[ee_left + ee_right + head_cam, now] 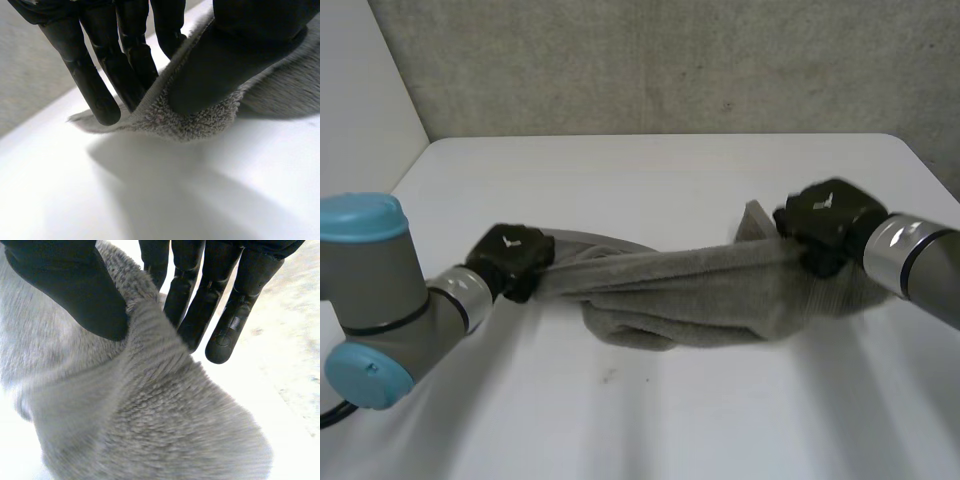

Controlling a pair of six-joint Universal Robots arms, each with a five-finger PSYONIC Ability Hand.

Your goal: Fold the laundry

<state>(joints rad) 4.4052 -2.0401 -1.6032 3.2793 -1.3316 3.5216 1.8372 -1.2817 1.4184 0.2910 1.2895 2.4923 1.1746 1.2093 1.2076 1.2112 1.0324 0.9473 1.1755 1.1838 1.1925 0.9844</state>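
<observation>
Towel (680, 300), grey terry, hangs stretched betw. my two hands, approx. mid-table over the white table (650, 170). Its top edge runs taut from 9 o'clock to 3 o'clock, rising a bit toward the 3 o'clock end. The middle sags, and a rolled bulge of it rests on the tabletop at 6 o'clock of that line. A small corner flap (754, 222) sticks up just beside my R hand, on its 9 o'clock side.

L hand (512, 260) is at the towel's 9 o'clock end. In the L wrist view my thumb (225, 65) lies on top of the cloth near a corner, w/ my fingers (102, 95) straight on the other side. The cloth is pinched betw. them, so the hand is clamped on the towel, not balled up. That corner is lifted off the table.

R hand (825, 228) is at the 3 o'clock end, a bit farther back than the L. In the R wrist view the thumb (75, 295) presses into the pile and the fingers (225, 335) stand straight behind the cloth's edge. Same pinch, the cloth caught betw. thumb and fingers, w/ the rest of the cloth falling away below the palm.

Grey concrete wall (670, 60) stands past the table at 12 o'clock. My L arm's light-blue cap (360, 218) sits at approx. 8 o'clock.
</observation>
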